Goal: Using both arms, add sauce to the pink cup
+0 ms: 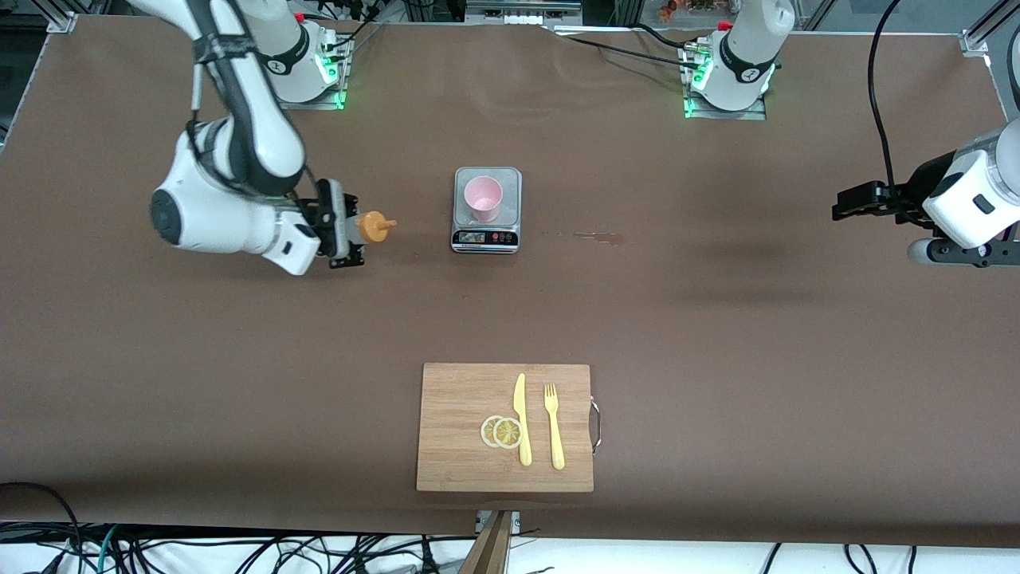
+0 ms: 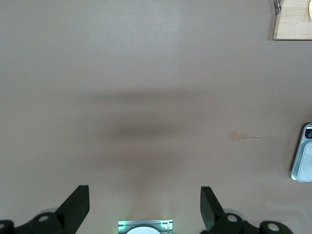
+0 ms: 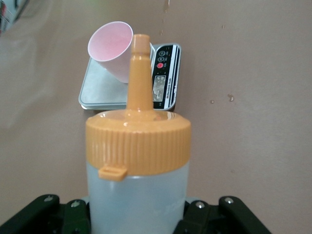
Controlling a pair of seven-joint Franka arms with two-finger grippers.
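Note:
The sauce (image 1: 371, 227) is a whitish squeeze bottle with an orange nozzle cap, and my right gripper (image 1: 343, 229) is shut on its body. It is held over the table toward the right arm's end, nozzle pointing at the scale and a gap away from it. In the right wrist view the sauce (image 3: 138, 146) fills the middle between the right gripper's (image 3: 136, 217) fingers. The pink cup (image 1: 483, 198) stands upright on the scale and shows past the nozzle as the pink cup (image 3: 111, 48). My left gripper (image 1: 849, 203) waits open over the left arm's end of the table, nothing between its fingers (image 2: 78, 204).
A small silver kitchen scale (image 1: 486, 237) carries the cup. A brownish stain (image 1: 598, 236) marks the table beside it. Nearer the front camera lies a wooden cutting board (image 1: 454, 406) with a yellow knife (image 1: 522, 418), a fork (image 1: 554, 426) and two lemon slices (image 1: 500, 431).

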